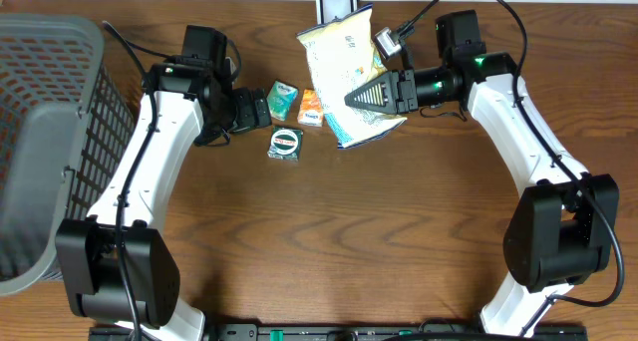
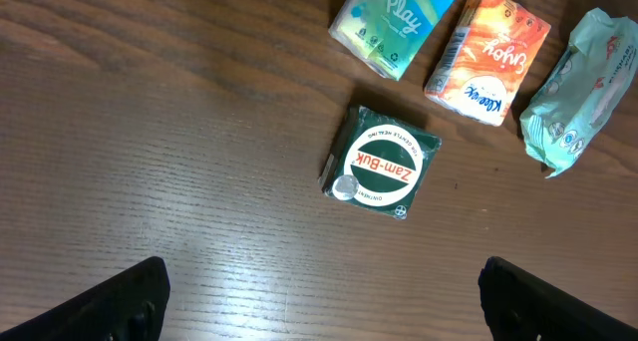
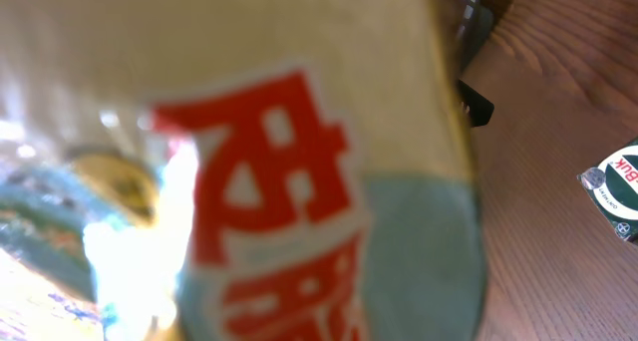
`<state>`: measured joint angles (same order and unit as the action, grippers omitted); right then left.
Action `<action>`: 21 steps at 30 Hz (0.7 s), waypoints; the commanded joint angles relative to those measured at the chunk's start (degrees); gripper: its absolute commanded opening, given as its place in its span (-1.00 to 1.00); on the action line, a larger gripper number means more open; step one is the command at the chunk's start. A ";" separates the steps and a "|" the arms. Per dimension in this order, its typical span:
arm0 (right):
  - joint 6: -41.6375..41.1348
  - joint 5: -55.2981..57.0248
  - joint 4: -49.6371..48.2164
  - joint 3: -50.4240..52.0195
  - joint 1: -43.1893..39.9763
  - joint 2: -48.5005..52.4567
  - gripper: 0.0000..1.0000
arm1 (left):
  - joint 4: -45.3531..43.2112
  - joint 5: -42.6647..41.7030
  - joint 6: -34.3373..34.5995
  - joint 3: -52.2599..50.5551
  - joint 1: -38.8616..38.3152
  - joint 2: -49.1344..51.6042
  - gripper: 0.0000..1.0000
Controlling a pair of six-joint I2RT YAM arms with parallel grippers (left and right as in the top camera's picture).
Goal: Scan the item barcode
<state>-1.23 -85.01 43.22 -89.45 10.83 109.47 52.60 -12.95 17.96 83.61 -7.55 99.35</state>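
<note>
A large crinkled snack bag [image 1: 342, 67], cream on top and pale blue below with red lettering, hangs tilted above the table at the back centre. My right gripper [image 1: 365, 95] is shut on its right side. The bag [image 3: 299, 162] fills the right wrist view, blurred, and hides the fingers. No barcode shows on it in any view. A separate small mint-green packet shows in the left wrist view. My left gripper [image 1: 261, 110] hangs open over bare wood, its fingertips [image 2: 120, 301] wide apart and holding nothing.
A green Zam-Buk tin [image 2: 382, 165] lies ahead of the left gripper, with a teal Play tissue pack [image 2: 394, 17] and an orange tissue pack [image 2: 488, 57] behind it. A white device [image 1: 336, 2] stands at the back edge. A grey mesh basket [image 1: 40, 132] is at the left.
</note>
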 commanded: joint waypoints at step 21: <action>-11.17 112.50 2.12 1.40 5.29 -0.57 -0.97 | 0.28 0.59 -0.55 0.74 0.15 0.24 0.96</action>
<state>-10.48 4.47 45.43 -89.36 15.33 109.49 52.60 -12.95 17.93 83.61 -7.55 99.35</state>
